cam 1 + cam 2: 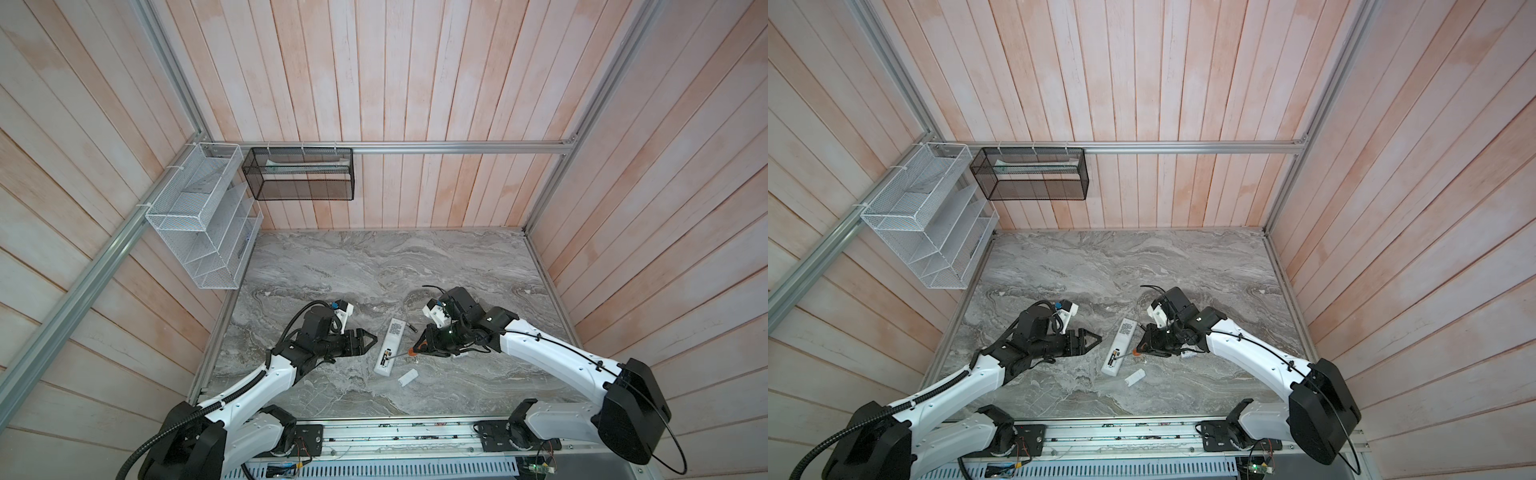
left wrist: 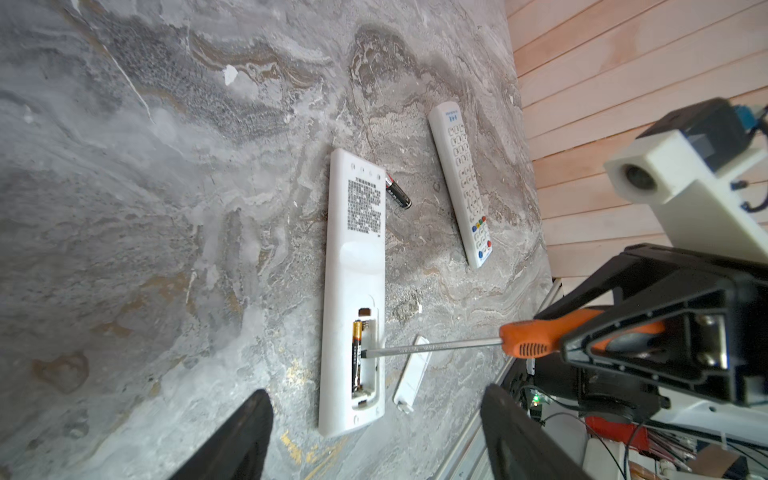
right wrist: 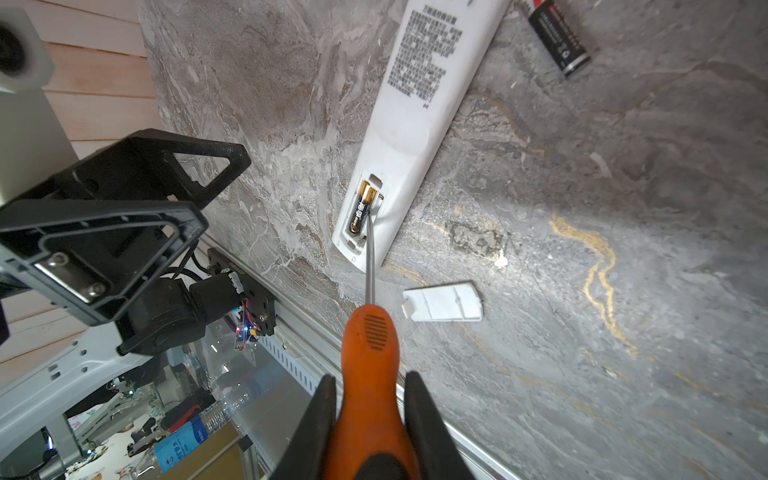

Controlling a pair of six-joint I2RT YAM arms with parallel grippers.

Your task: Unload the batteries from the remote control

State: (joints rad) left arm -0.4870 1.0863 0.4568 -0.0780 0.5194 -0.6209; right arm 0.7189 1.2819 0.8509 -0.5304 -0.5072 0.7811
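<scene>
A white remote control [image 2: 353, 266] lies face down on the marble table, its battery bay open. One black-and-gold battery [image 2: 356, 357] sits in the bay, also visible in the right wrist view [image 3: 360, 212]. A second battery [image 2: 397, 192] lies loose on the table beside the remote's far end. My right gripper [image 3: 370, 382] is shut on the orange handle of a screwdriver [image 3: 370, 345]. The screwdriver's tip rests in the bay against the battery. My left gripper [image 2: 376, 392] stands open, just left of the remote in both top views [image 1: 372, 340], holding nothing.
The white battery cover [image 2: 409, 376] lies on the table next to the remote's open end. A second white remote [image 2: 461, 183] lies face up further right, under my right arm. A white wire rack [image 1: 199, 224] and a black mesh basket [image 1: 299, 172] hang on the walls.
</scene>
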